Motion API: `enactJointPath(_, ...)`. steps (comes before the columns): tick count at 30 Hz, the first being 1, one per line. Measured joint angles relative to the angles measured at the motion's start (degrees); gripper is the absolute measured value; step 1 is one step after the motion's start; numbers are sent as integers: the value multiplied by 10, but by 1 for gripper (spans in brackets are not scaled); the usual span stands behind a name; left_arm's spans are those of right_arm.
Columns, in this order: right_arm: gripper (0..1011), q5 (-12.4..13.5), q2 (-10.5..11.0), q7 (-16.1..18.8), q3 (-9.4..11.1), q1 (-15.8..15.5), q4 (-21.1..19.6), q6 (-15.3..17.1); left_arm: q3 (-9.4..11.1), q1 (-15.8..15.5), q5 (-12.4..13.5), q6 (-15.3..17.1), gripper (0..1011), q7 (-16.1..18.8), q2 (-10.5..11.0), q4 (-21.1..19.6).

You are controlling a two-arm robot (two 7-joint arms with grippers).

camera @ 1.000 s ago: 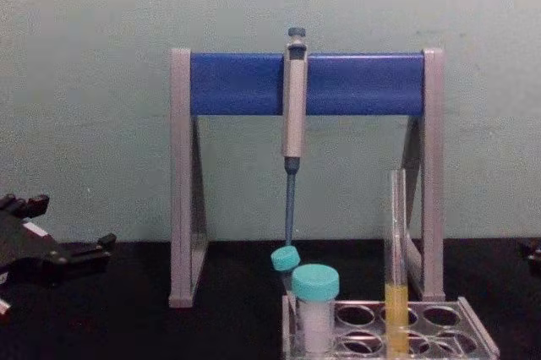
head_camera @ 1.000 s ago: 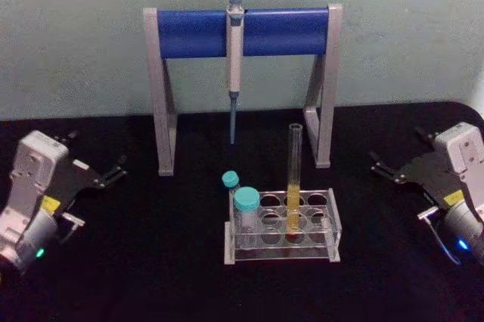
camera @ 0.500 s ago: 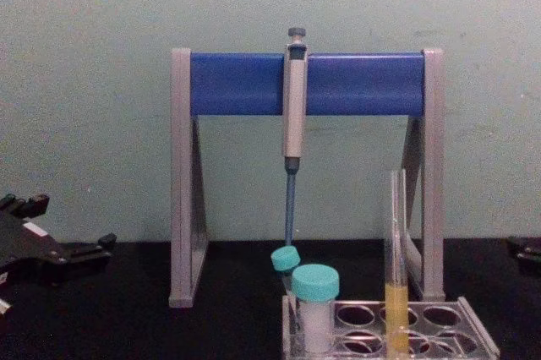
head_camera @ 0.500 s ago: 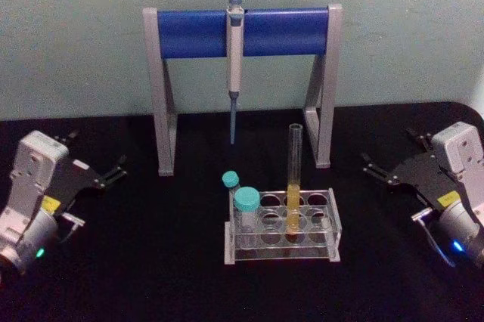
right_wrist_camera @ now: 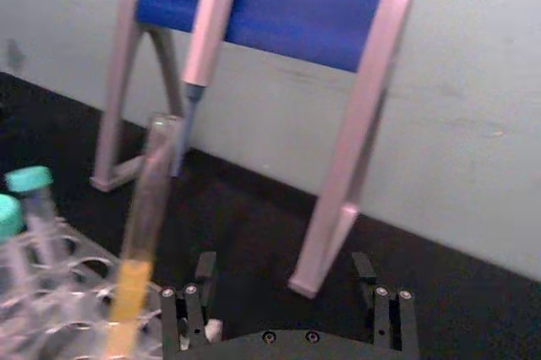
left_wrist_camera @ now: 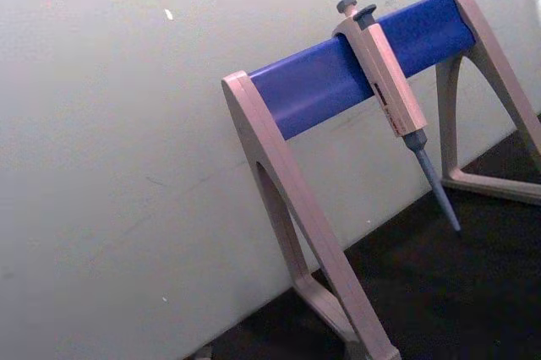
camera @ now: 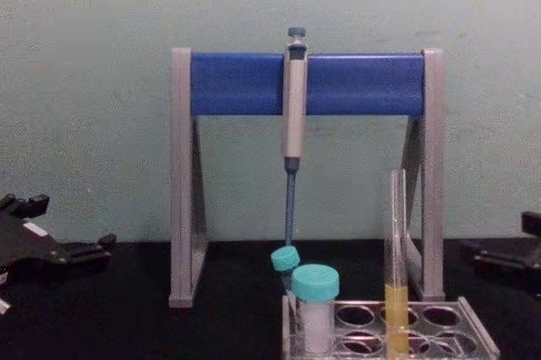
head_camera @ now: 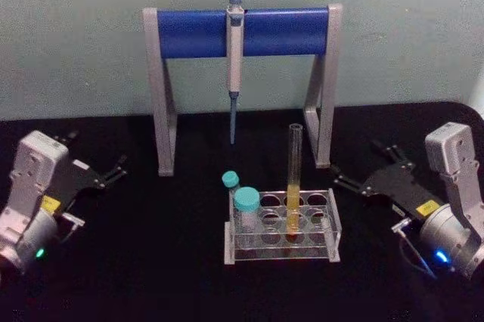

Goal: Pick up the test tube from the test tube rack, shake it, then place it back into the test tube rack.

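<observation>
1. Two grippers are in view and neither holds anything. The right gripper sits to the robot's right of the low clear acrylic test tube rack, near it but not touching. Its fingers are spread and aimed at the rack.
2. The tall thin clear glass test tube stands upright in a rack hole right of centre, with yellow liquid low down. Most of its length clears the top plate, which leaves free glass to grab.
3. In the right wrist view, the tube lies off to one side of the finger gap. My read: approach phase, not lined up yet.
4. Two teal-capped white vials fill the rack's left end, so coming in from the right looks like the clear route.
5. The left gripper sits at the far left over the black worktop, fingers apart and well clear. It looks parked.
6. Risks: the grey-and-blue pipette stand has its right leg just behind the tube. The tube is uncapped, so shaking could spill, and a hard squeeze could crack the glass.
</observation>
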Motion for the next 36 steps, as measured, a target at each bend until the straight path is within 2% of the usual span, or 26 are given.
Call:
enactJointPath(10,1000,55,-1,79,13,-10,-23,40,0,0,0,0,1010,0,0,0)
enactJointPath(15,1000,69,-1,103,17,-10,-27,54,0,0,0,0,1010,0,0,0)
enactJointPath(18,1000,81,-3,124,19,-3,-26,74,0,0,0,0,1010,0,0,0)
enactJointPath(24,1000,84,-11,148,17,16,-13,94,0,0,0,0,1010,0,0,0)
enactJointPath(36,1000,82,-36,192,-11,82,45,120,0,0,0,0,1010,0,0,0)
